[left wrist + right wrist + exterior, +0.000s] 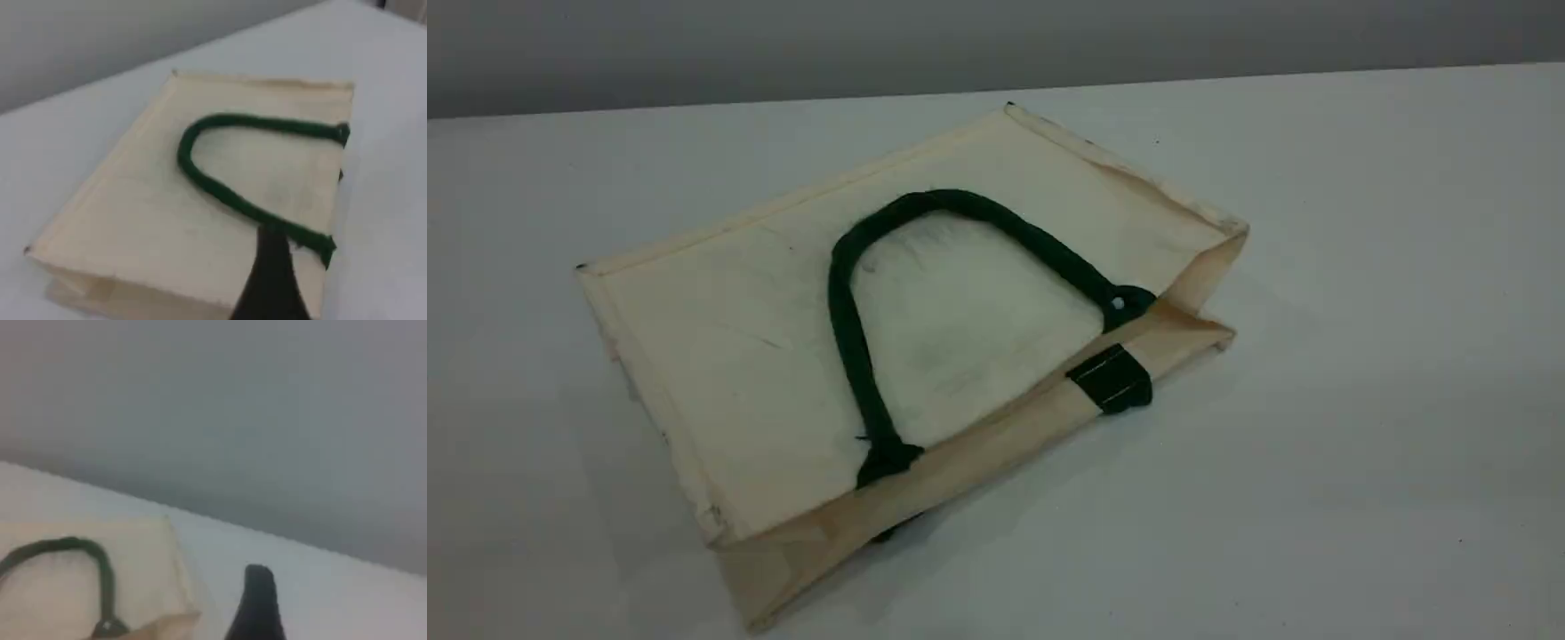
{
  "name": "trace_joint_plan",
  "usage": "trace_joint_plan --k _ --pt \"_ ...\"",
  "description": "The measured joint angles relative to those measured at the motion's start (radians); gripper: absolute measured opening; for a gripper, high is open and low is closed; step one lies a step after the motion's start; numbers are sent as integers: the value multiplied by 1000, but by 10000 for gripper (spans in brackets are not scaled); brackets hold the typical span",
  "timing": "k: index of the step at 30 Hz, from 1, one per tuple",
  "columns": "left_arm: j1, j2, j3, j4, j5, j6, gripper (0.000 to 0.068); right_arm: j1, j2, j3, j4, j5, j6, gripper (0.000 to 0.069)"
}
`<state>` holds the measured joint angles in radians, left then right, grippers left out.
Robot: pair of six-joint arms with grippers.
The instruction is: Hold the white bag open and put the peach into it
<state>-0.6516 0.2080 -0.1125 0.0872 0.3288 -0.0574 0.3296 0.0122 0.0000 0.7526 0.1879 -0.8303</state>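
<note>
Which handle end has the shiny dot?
The end of the green handle on the scene view's right, beside the flat green tab. The other end shows no dot.

You can see only a little of your robot. The left end effector [269,283] shows one black finger [268,300], wide at the bottom and thin at the top. The right end effector [256,607] shows one black finger too, with a round tip.
</note>
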Motion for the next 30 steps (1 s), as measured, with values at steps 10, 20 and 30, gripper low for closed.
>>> trace_joint_plan --k 10,20,30 --pt "0 0 0 -6 12 1 508 0 0 0 7 28 4 520" --pt "0 0 0 -7 12 1 508 0 0 0 77 33 20 520" --pt "0 0 0 -8 12 0 508 0 0 0 79 33 18 520"
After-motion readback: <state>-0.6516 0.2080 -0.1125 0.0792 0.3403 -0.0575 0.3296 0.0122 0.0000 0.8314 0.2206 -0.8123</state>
